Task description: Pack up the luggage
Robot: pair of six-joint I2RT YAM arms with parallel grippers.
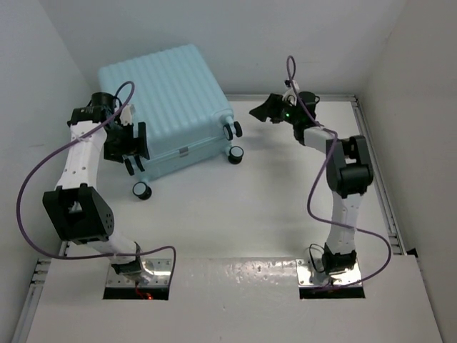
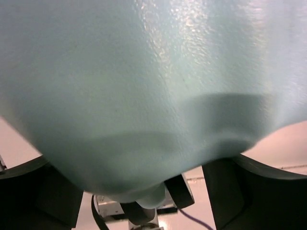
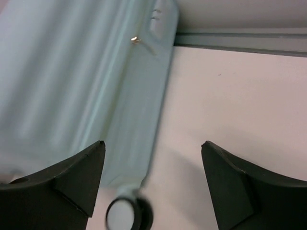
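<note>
The luggage (image 1: 168, 107) is a pale blue ribbed hard-shell suitcase lying shut at the back left of the table, its black wheels (image 1: 236, 153) facing the arms. My left gripper (image 1: 137, 150) is at its near left corner with the jaws wide. In the left wrist view the shell (image 2: 153, 86) fills the frame and bulges down between the two fingers (image 2: 38, 191). My right gripper (image 1: 263, 111) hovers open just right of the suitcase. In the right wrist view its jaws (image 3: 153, 143) hold nothing, with the suitcase side (image 3: 72, 86) and one wheel (image 3: 127, 215) below.
White walls close in behind and on both sides. A raised rail (image 3: 240, 40) runs along the table's back edge. Purple cables (image 1: 43, 179) loop from both arms. Another wheel (image 1: 141, 190) sticks out at the suitcase's near corner.
</note>
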